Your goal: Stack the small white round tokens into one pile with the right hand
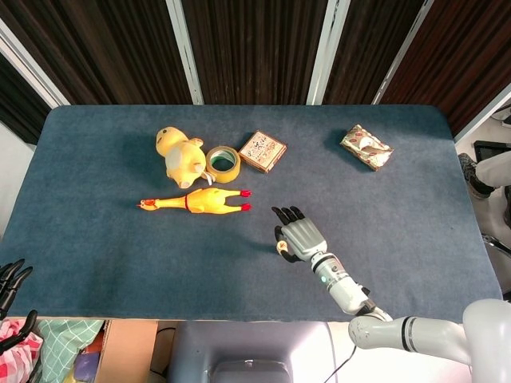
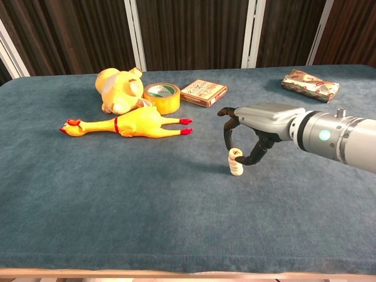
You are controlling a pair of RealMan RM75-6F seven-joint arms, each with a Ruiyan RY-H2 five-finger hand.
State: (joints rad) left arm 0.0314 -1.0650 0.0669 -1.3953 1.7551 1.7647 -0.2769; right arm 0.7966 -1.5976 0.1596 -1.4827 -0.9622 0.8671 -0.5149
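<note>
Setting: dark slatted panels behind a blue-carpeted table (image 1: 96, 239); a rubber chicken (image 1: 196, 202), tape roll (image 1: 223, 163) and small box (image 1: 262, 151) lie toward its far left.
Head view: the right hand (image 1: 301, 238) hovers at centre-near, fingers curled over a token (image 1: 282, 246) at its left edge; the pile beneath is hidden.
Chest view: the right hand (image 2: 249, 126) pinches the token (image 2: 235, 153) between thumb and fingertip, directly atop the pile (image 2: 236, 166), apparently touching it.
Step advice: the token looks slightly tilted; it likely should be levelled and centred, then released gently, the hand lifting straight up so the pile stays standing.
Left hand: only dark fingers (image 1: 11, 279) show at the near-left edge; it is open, empty and idle.
</note>
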